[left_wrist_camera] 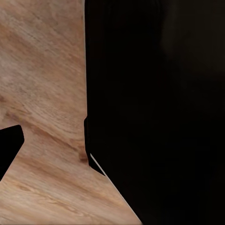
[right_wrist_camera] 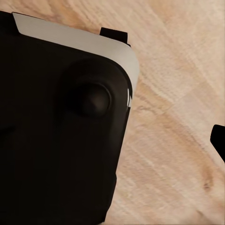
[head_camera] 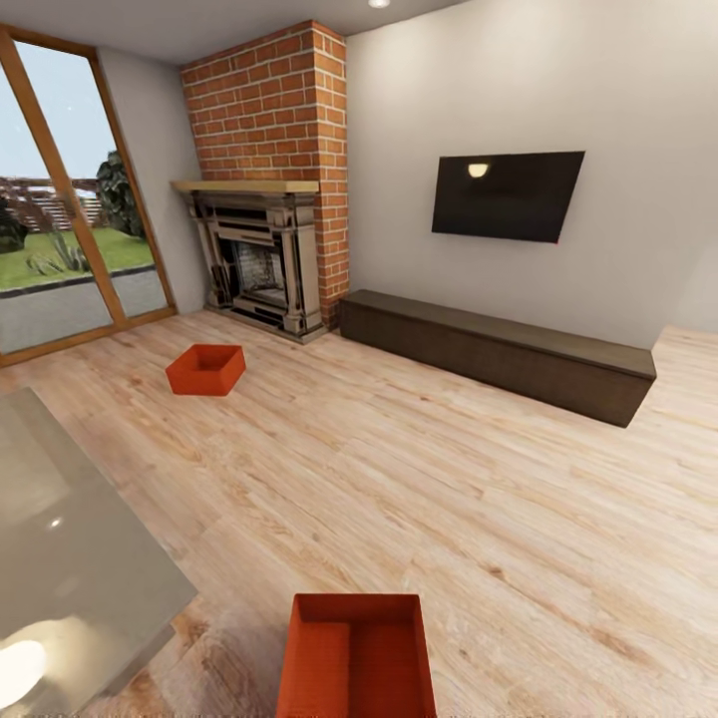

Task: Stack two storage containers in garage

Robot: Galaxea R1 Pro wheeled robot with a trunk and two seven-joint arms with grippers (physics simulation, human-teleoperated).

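The task looks barely begun: both storage containers sit on the light wood plank floor [head_camera: 419, 479] of the living room, and the garage is nowhere to be seen. Carrying the two bins out, setting one down and stacking the other on it are all, by my reading, yet to be done.

The near container [head_camera: 356, 653] lies right below the head camera, at the robot's feet, open side up and apparently empty. The far container [head_camera: 205, 369] rests well apart from it, near the brick fireplace [head_camera: 267, 179] and the glass doors [head_camera: 60, 199]; it too looks empty, though its inside is small at this range. A glass table [head_camera: 70, 538] stands beside the near bin, and a long dark cabinet [head_camera: 499, 354] runs under the wall TV [head_camera: 507, 194].

Both wrist views look down at bare planks past dark robot bodywork [right_wrist_camera: 56, 131], with no bin near either gripper. Only dark slivers at the picture edges could be fingers, so I cannot tell whether the left or right gripper is open or closed.
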